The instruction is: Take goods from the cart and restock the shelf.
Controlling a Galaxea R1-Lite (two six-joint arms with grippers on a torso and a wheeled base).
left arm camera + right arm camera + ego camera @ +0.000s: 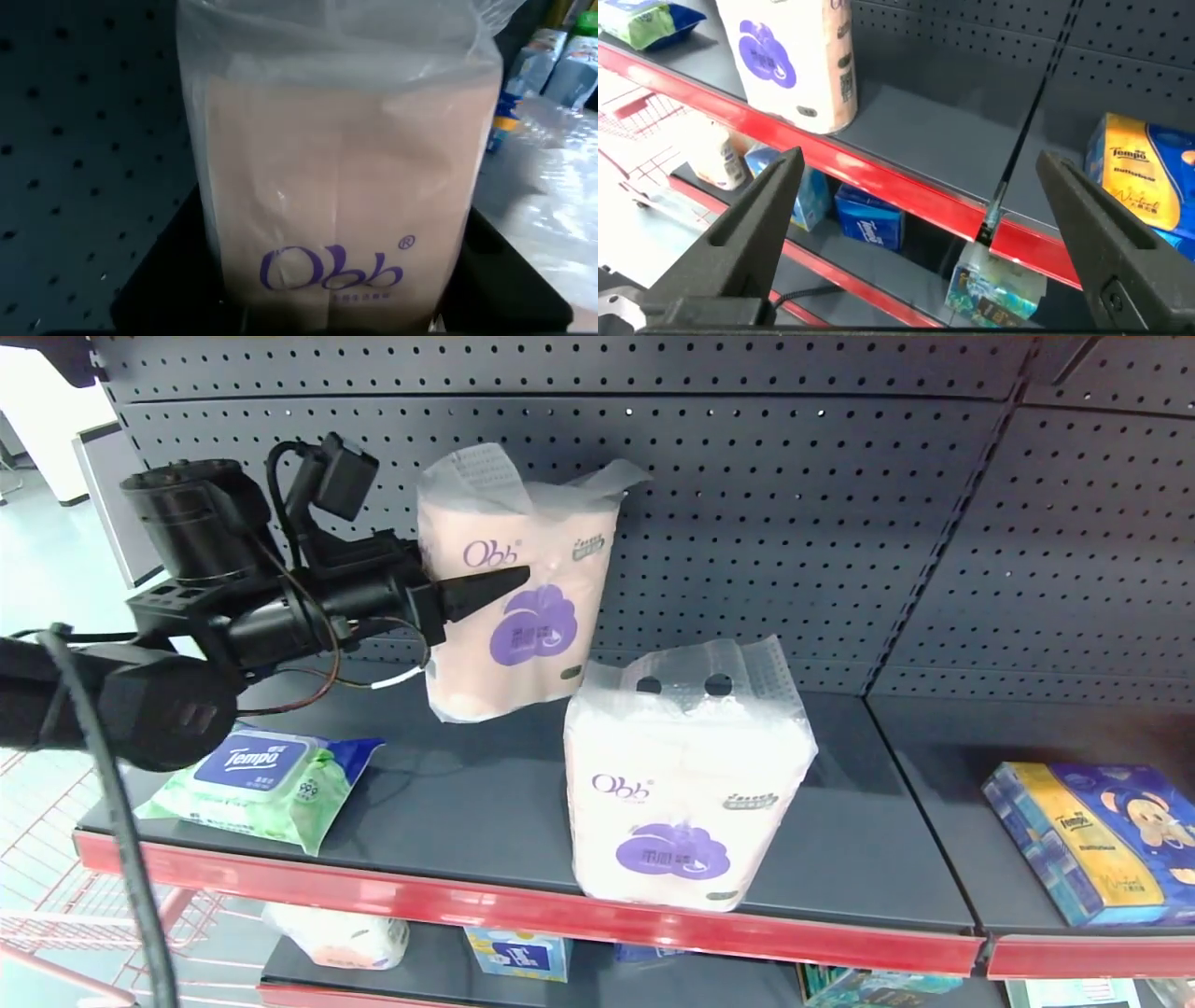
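A pink pack of paper rolls (pixel 551 551) in clear plastic hangs tilted against the pegboard, over the back of the dark shelf (pixel 467 812). My left gripper (pixel 504 581) is shut on it from the left; one black finger (pixel 481 588) crosses its front. In the left wrist view the pack (pixel 341 196) stands between the dark jaws. A second, white pack (pixel 681 793) stands upright at the shelf's front edge, also seen from the right wrist (pixel 789 56). My right gripper (pixel 924 243) is open and holds nothing, in front of the red shelf edge (pixel 906 182).
A green wet-wipes pack (pixel 266 779) lies at the shelf's left end. A blue and yellow tissue box (pixel 1102 840) sits on the neighbouring shelf to the right. The red wire cart (pixel 56 896) is at lower left. Boxes (pixel 868 219) fill the lower shelf.
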